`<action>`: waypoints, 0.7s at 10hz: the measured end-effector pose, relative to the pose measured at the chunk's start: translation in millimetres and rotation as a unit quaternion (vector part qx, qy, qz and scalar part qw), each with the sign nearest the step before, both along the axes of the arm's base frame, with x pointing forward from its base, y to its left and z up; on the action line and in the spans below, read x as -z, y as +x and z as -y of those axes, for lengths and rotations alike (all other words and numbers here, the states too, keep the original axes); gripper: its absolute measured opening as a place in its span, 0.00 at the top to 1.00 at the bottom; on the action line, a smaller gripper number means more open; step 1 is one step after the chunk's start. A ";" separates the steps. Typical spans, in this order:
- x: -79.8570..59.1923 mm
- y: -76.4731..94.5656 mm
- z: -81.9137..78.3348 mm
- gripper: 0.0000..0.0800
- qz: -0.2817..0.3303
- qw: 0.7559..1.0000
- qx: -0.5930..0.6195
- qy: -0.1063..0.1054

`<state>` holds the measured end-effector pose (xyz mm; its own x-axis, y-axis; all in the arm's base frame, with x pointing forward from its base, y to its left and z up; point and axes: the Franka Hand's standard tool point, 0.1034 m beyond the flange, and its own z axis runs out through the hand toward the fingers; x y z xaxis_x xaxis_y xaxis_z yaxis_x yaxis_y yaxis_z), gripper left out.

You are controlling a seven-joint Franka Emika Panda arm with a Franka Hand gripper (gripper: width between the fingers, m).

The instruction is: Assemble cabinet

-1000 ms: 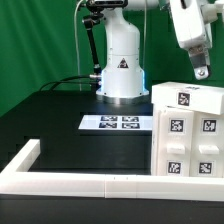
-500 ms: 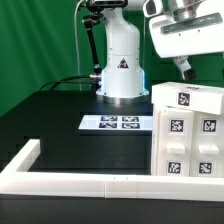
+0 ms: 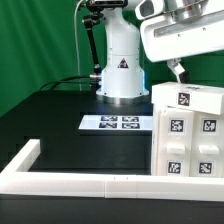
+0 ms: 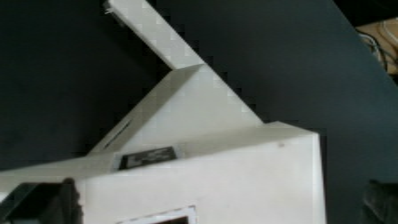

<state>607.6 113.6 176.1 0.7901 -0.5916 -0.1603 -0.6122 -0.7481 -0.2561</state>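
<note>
The cabinet (image 3: pixel 186 130) is a large white box with square black-and-white tags on its top and front, standing at the exterior view's right. My gripper (image 3: pixel 178 72) hangs just above its top back edge, below the arm's white hand. In the wrist view the cabinet's white top (image 4: pixel 214 150) with a tag edge fills the near field. My gripper (image 4: pixel 210 205) is open over it and holds nothing; a dark finger (image 4: pixel 32 205) shows at each side.
The long low white wall (image 3: pixel 60 180) runs along the front and turns back at the exterior view's left; it also shows in the wrist view (image 4: pixel 151 35). The marker board (image 3: pixel 118 123) lies mid-table before the robot base (image 3: pixel 122 65).
The hand has turned almost in place, and now fills more of the upper right. The gripper has stayed above the cabinet. The cabinet has not moved.
</note>
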 end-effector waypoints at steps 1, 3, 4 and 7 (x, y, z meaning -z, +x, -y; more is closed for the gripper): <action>-1.1 -1.0 3.0 0.00 0.014 0.995 -0.096 -0.019; -5.0 2.3 8.2 0.00 0.040 0.968 -0.244 -0.038; -6.4 1.7 9.7 0.00 0.043 0.950 -0.305 -0.048; -5.5 2.0 9.6 0.00 0.065 0.908 -0.411 -0.055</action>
